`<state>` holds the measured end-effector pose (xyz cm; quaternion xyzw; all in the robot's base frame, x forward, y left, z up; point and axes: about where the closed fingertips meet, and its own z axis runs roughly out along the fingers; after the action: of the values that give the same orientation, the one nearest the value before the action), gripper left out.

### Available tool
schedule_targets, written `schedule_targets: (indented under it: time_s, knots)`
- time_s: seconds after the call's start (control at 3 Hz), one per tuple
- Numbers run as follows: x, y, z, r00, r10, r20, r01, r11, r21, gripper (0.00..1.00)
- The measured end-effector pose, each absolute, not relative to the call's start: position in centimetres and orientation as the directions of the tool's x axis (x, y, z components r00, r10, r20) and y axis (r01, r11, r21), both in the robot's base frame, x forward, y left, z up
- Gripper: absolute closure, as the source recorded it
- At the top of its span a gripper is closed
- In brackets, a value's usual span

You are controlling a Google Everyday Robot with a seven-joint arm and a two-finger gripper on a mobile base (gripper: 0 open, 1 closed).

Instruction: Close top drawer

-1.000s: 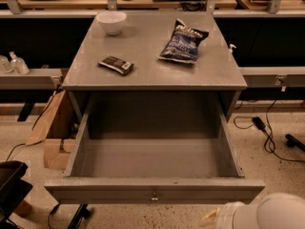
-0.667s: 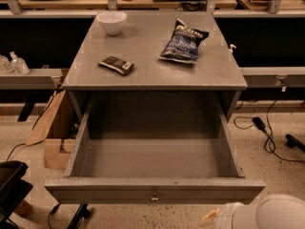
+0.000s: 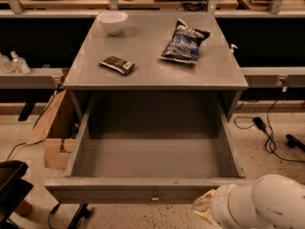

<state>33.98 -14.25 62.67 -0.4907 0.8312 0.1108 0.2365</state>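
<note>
Grey top drawer (image 3: 152,159): fully out, its front facing the arm for a push.
Gripper (image 3: 206,210): low, just beside that front; cannot tell its opening, but holding nothing.

One camera, high in front, looks down close over the open top drawer (image 3: 119,189); arm (image 3: 267,205) bottom right, gripper in frame.
</note>
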Motion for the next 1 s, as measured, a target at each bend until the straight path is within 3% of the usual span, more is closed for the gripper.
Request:
schedule_targets:
  time_s: [1.0]
  knots:
    - [41.4, -13.5, 62.4, -0.355, -0.766, -0.536, -0.885, 0.460, -0.072, 1.00]
